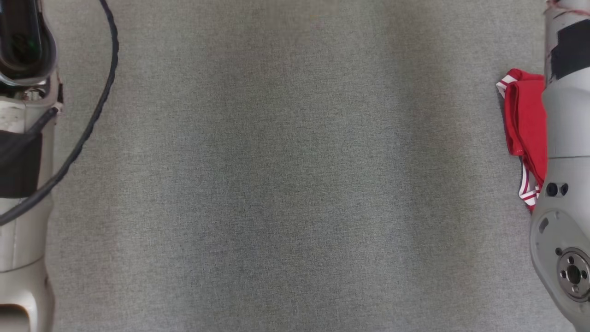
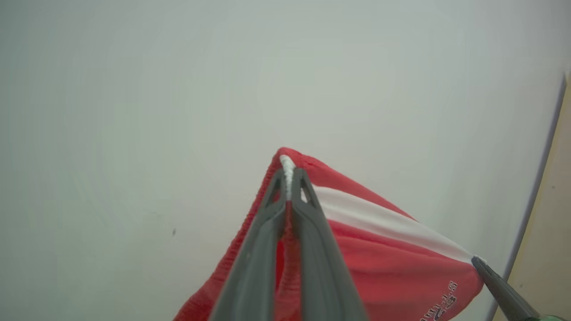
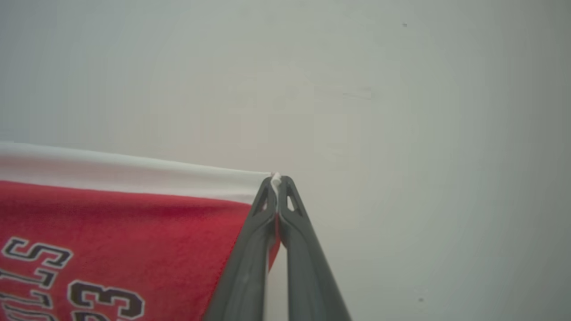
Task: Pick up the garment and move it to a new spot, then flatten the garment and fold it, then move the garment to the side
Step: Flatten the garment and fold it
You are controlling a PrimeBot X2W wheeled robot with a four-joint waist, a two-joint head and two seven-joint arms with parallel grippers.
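Left wrist view: your left gripper is pinching the garment, fingers pressed together on a corner where the white band is meeting the red ribbed edge. The red cloth is falling away below and to the right of the fingers.

Right wrist view: your right gripper is clamping the other end of that same band, fingers closed with a sliver of white poking out between the tips. The band is running taut off to the left, and red fabric with dark, white-edged lettering is hanging under it.

One of its fingers is also showing in the left wrist view, holding the far corner, so you are carrying the garment stretched between both grippers.

Head view: the grey table is lying below, your left forearm and its black cable sitting at one edge. At the other, red cloth with striped trim is peeking out beside your right forearm; I cannot tell whether it is the same piece.
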